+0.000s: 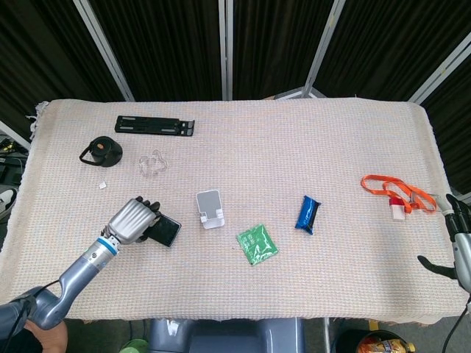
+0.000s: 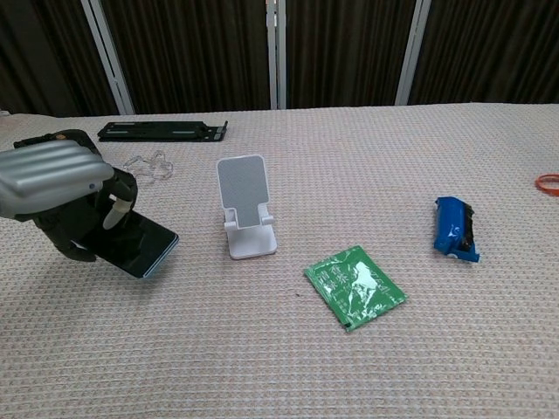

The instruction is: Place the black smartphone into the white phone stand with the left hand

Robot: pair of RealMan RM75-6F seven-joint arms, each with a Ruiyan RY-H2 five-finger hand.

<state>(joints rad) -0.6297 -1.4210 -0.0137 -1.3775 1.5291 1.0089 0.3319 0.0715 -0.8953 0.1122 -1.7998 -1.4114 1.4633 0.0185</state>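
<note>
The black smartphone (image 2: 135,247) (image 1: 165,232) is held in my left hand (image 2: 61,188) (image 1: 132,220), lifted off the cloth and tilted, its free end toward the stand. The white phone stand (image 2: 245,207) (image 1: 211,209) stands upright and empty just right of the phone, a short gap between them. My left hand's fingers curl over the phone's top, thumb underneath. Only a sliver of my right hand (image 1: 458,235) shows at the head view's right edge, off the table; its fingers are spread open and empty.
A green packet (image 2: 355,286) lies in front of the stand, a blue wrapped packet (image 2: 455,229) further right. A black lid (image 1: 101,151), a clear plastic piece (image 1: 151,163) and a black bracket (image 1: 154,126) sit at the back left. An orange lanyard (image 1: 396,193) lies far right.
</note>
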